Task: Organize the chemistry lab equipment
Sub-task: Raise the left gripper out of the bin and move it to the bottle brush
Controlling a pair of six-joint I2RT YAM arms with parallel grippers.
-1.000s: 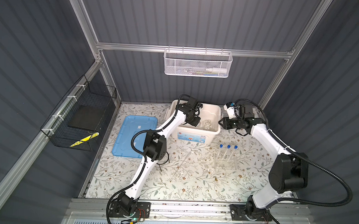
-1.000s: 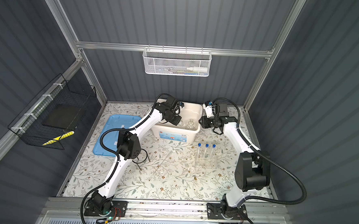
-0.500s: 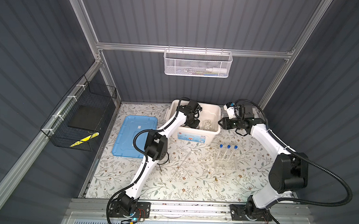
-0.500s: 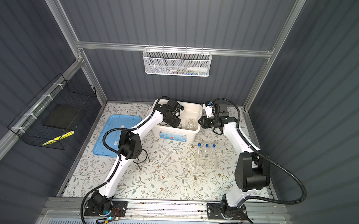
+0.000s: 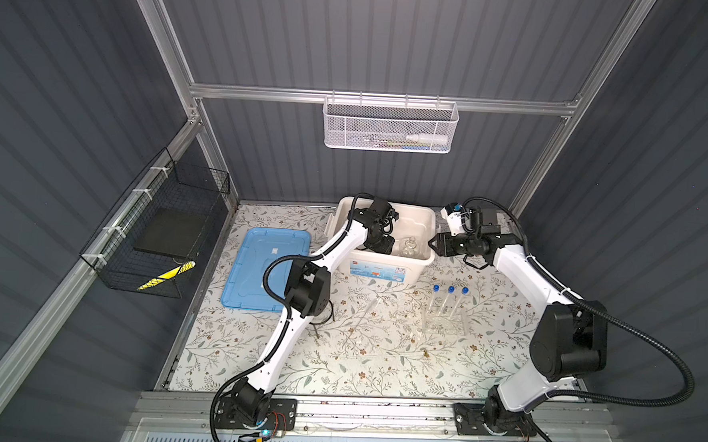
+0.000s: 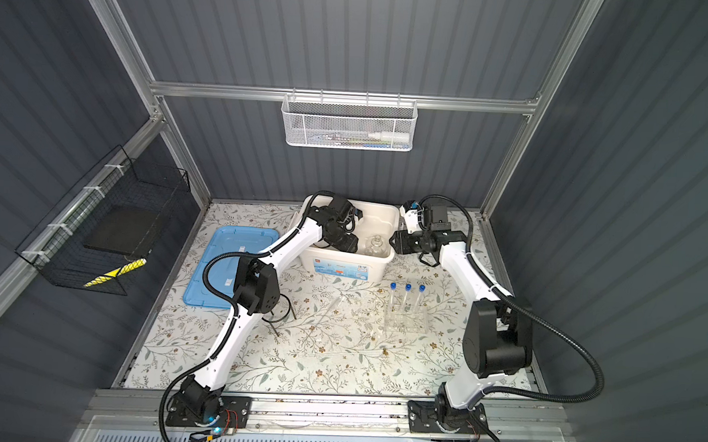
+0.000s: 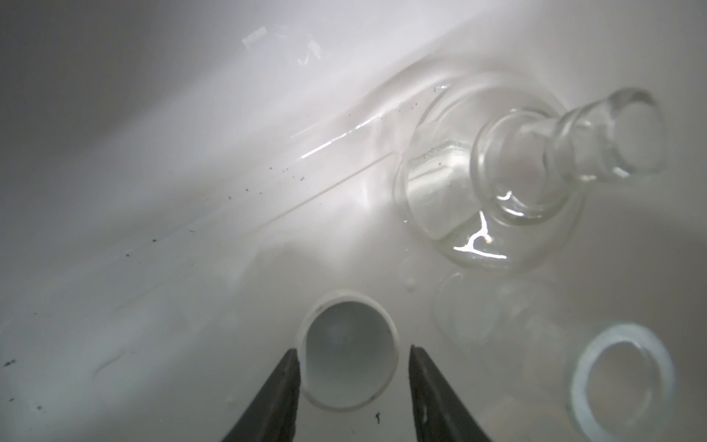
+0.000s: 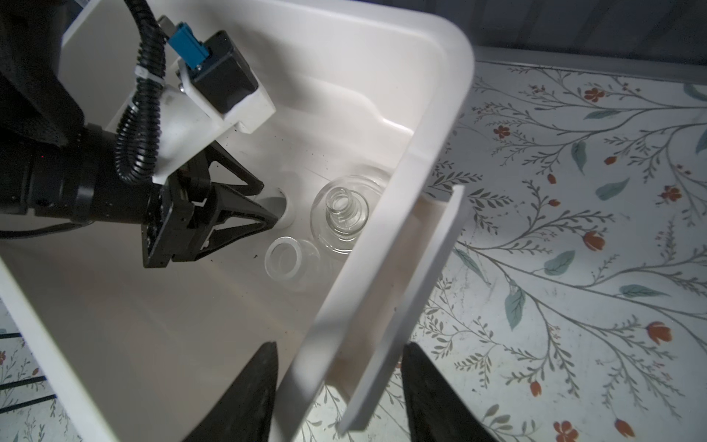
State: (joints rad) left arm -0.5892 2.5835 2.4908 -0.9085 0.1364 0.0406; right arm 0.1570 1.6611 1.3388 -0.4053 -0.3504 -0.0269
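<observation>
my left gripper (image 7: 354,349) was pressed together a moment ago and has just spread. the little white dish (image 7: 348,336) now sits free on the floor of the white bin (image 8: 440,114), between my parted jaws, and neither finger seems to be pinching it. i take that as the drop done, so one more piece is put away. my right gripper (image 8: 341,346) has loosened too. its jaws stand spread on either side of the bin's rim and handle flange at the bin's three o'clock end, with a gap showing on each side, so i judge the steadying hold is over. inside the bin, toward four o'clock, the glass flask (image 7: 493,183) stands upright, round-bellied with a ribbed neck, clear and shiny. the dish is at its nine o'clock, and the clear beaker (image 7: 623,367) with its pale ring of a rim is just beside them. the dish is matte, thick-walled and cup-shaped, and the bin plastic is smooth and speckled with dark grit. still out on the flowered mat in both top views are the three blue-capped tubes (image 5: 450,293), upright in the clear rack (image 5: 444,322) at three o'clock. the black wire tripod (image 5: 324,316) is at nine, half hidden behind my left elbow. the blue lid (image 5: 264,267) lies flat at ten o'clock.
</observation>
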